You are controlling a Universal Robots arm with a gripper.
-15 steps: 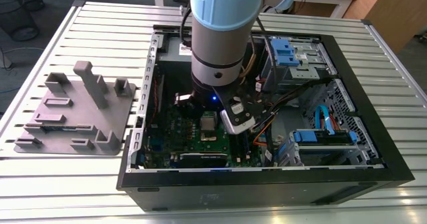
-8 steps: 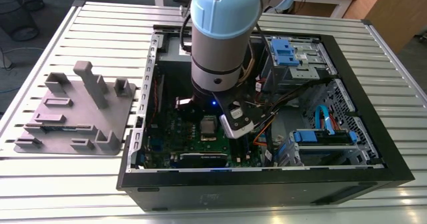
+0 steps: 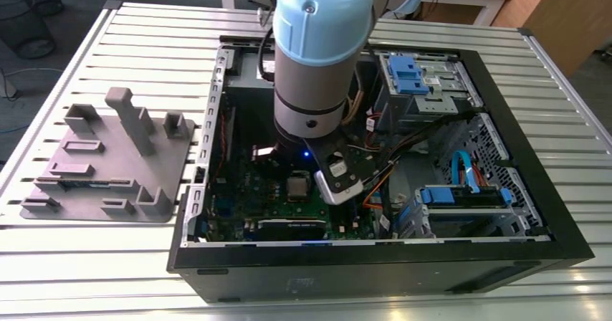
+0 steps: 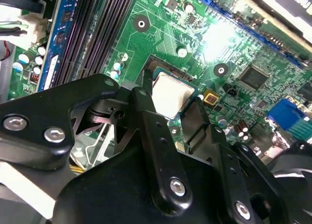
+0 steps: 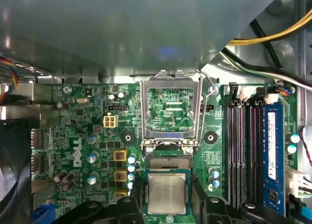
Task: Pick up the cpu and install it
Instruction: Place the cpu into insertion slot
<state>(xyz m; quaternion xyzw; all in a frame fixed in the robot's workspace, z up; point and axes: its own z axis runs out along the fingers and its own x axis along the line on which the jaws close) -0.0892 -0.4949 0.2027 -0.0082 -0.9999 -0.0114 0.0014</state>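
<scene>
The jaws are closed on the cpu (image 5: 167, 194), seemingly gripping its edges, above the open socket (image 5: 168, 162) on the motherboard (image 5: 80, 134).

The cpu (image 5: 167, 193) has a dull, matt silver-grey metal top. The motherboard (image 5: 78, 131) is glossy green, the tabletop (image 3: 96, 264) ribbed pale metal, and the fixture (image 3: 100, 157) matt grey plastic.

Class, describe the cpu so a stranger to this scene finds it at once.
Look inside the open black computer case, on its green motherboard. Beside the flipped-up metal socket frame is the cpu: a small flat square, its plain silver-grey top unlike anything nearby.
</scene>
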